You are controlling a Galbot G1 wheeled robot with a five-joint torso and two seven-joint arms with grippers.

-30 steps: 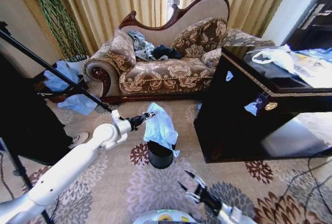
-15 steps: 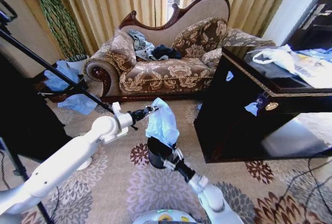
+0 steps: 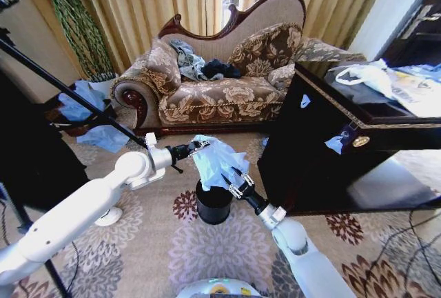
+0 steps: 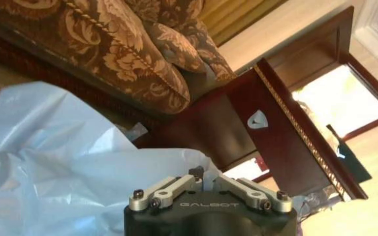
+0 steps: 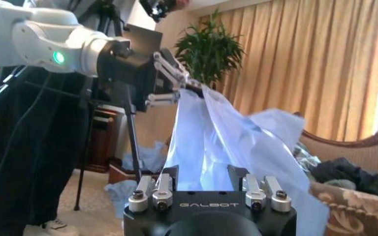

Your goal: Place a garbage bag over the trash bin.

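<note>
Garbage bag, pale blue and crumpled, hangs in the air between the two grippers, directly above the trash bin. Its upper corner is pinched in the left gripper, whose fingers are closed on the thin plastic; from that pinch the bag spreads away from the gripper and droops below it. In the left wrist view the bag billows out just past the left gripper, the film bunched right at the fingertips. In the right wrist view the left gripper sits high and beyond the right one, with the bag falling from it in a long sheet toward the camera.

The right gripper reaches up from below to the bag's lower edge, on the side opposite the left gripper. In its own wrist view the right gripper has its fingers parted, and the bag's film comes down between them; whether the film touches the pads cannot be told.

The trash bin stands upright on the patterned carpet, below both grippers and just beside the right gripper's wrist. The bag's lowest fold hangs close over the bin's rim, and I cannot tell whether it touches. A sofa stands well beyond the grippers, and a dark cabinet is near the right gripper's outer side.
</note>
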